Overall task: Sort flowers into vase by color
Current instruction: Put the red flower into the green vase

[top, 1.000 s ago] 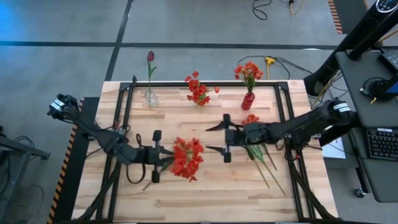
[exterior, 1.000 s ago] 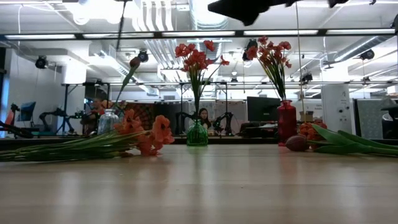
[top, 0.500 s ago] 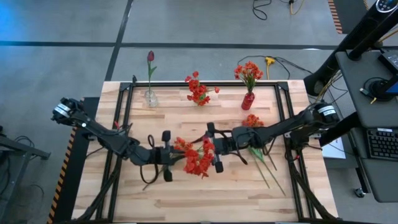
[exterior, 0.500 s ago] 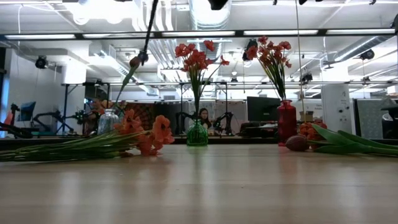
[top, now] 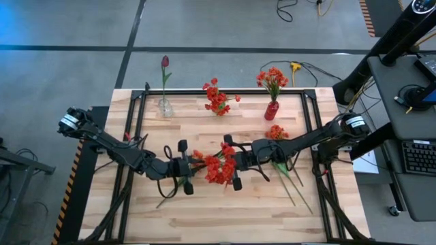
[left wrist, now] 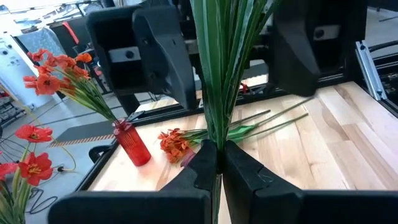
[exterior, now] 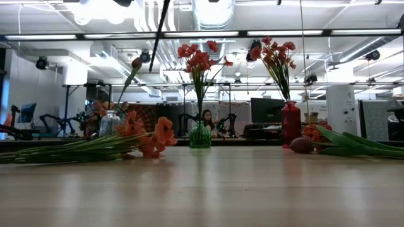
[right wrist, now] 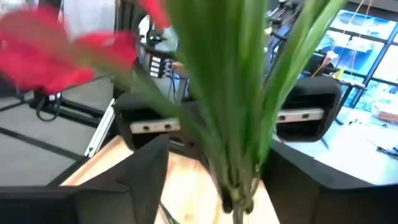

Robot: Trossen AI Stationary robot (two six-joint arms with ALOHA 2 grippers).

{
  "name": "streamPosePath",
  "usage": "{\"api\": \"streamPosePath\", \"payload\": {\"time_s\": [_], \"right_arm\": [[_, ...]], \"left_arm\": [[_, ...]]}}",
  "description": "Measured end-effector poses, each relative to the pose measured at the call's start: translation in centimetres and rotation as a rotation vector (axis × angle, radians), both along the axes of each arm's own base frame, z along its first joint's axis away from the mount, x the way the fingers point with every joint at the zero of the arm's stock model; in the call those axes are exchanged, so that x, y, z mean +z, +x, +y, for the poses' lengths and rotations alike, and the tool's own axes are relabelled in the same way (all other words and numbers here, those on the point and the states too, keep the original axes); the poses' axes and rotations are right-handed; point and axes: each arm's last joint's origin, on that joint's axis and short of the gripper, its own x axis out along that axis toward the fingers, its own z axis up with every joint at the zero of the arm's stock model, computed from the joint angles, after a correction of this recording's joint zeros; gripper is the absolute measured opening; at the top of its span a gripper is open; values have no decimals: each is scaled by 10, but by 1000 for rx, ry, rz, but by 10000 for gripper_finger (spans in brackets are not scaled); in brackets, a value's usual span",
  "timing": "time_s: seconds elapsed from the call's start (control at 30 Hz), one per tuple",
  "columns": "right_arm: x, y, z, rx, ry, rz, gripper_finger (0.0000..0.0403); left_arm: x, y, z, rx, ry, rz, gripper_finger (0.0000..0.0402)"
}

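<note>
Flowers, a bunch of red blooms (top: 219, 168), hang above the middle of the table (top: 225, 211), pinched by the stems in the fully shut left gripper (top: 185, 167). That hold keeps the bunch off the wood so the other arm can get at it. The right gripper (top: 231, 163) straddles the same bunch from the opposite side, its fingers parted around the leaves with no clamp on them, apparently set to draw out one stem. At the far edge wait the clear vase (top: 165, 106) with a maroon tulip, a green vase (exterior: 200, 136) of red blooms, and a red vase (top: 272, 109) of orange ones. More orange flowers (top: 276, 132) lie loose near the right arm.
</note>
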Motion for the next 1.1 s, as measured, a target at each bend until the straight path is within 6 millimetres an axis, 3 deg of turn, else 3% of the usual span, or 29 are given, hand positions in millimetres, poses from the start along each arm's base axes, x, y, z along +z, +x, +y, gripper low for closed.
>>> {"api": "streamPosePath", "payload": {"time_s": [0.37,0.67,0.83,1.1], "right_arm": [[3,1,-1,-13,4,-7,113],[3,1,-2,-22,0,-8,37],[3,2,-4,-24,1,-7,21],[1,1,-10,-35,26,48,23]], "left_arm": [[0,0,0,0,-2,-3,1],[1,0,1,32,-47,-17,24],[0,0,1,40,-71,-22,52],[-2,-7,6,103,-111,25,141]]}}
